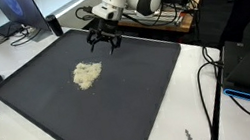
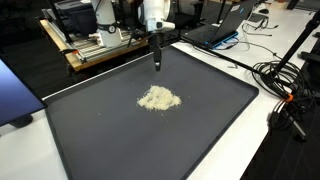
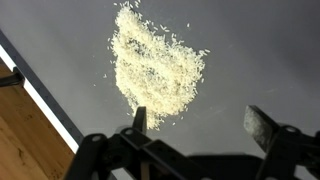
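Rice grains (image 1: 87,75) were found heaped in a small loose pile near the middle of a dark mat (image 1: 131,109), which was laid on a white tabletop (image 1: 12,59). The hand (image 1: 104,43) was observed released, jaws spread wide with nothing held, suspended above the mat's far edge, apart from the pile. In the wrist view, stray grains were noted scattered around the heap.

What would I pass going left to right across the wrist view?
Wooden surface → white strip → rice pile → one of the gripper's fingers.
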Motion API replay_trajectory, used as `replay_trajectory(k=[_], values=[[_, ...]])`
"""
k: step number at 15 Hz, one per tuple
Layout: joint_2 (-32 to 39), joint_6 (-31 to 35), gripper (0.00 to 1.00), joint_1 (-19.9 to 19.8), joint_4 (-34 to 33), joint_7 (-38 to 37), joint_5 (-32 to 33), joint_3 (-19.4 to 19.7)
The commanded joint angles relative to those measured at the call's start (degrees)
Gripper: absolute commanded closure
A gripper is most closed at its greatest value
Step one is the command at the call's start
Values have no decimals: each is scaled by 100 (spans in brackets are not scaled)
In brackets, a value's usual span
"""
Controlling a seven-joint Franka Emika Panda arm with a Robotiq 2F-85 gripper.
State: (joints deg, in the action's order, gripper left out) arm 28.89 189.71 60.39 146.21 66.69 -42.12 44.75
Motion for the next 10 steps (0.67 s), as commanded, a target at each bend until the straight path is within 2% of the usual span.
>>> replay_trajectory(k=[1, 5, 10], values=[[831, -399, 0, 1130, -253, -251, -339, 776], [1631, -1035, 0, 2107, -439, -736, -291, 1482], [2542, -2238, 0, 2780, -759, -1635, -103, 2134]])
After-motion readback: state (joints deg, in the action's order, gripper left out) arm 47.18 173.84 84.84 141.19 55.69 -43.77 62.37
